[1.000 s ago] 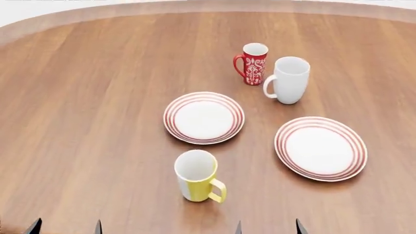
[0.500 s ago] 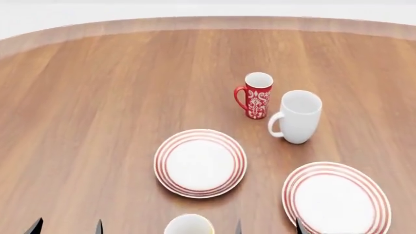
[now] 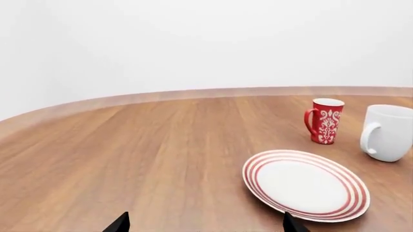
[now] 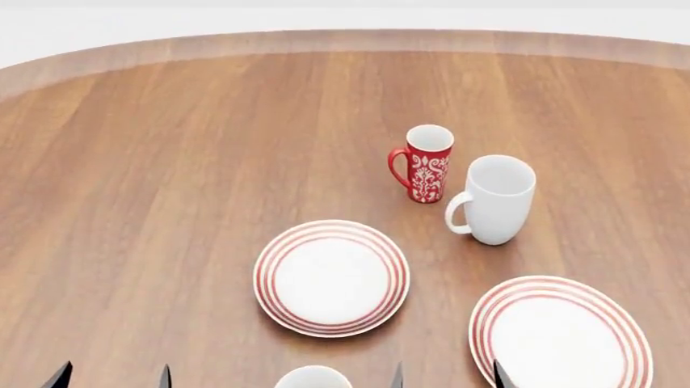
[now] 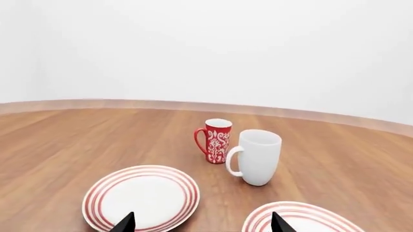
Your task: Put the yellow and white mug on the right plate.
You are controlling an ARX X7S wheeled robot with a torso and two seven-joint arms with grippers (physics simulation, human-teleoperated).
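Only the white rim of the yellow and white mug (image 4: pixel 313 377) shows, at the bottom edge of the head view; its yellow side and handle are cut off. The right plate (image 4: pixel 561 335), white with red rings, lies to its right and also shows in the right wrist view (image 5: pixel 303 218). My left gripper (image 4: pixel 111 378) is open and empty, left of the mug. My right gripper (image 4: pixel 447 378) is open and empty, between the mug and the right plate. Only the fingertips show in the left wrist view (image 3: pixel 204 227) and the right wrist view (image 5: pixel 203 227).
The left plate (image 4: pixel 331 277) lies beyond the mug, also in both wrist views (image 3: pixel 305 184) (image 5: pixel 142 195). A slim red patterned mug (image 4: pixel 428 162) and a taller white mug (image 4: pixel 496 198) stand further back. The round wooden table (image 4: pixel 161 162) ends at a curved far edge.
The head view has tilted upward: everything on the table has slid down the picture, and the yellow and white mug has dropped to the bottom edge. The gripper tips sit at the same spots.
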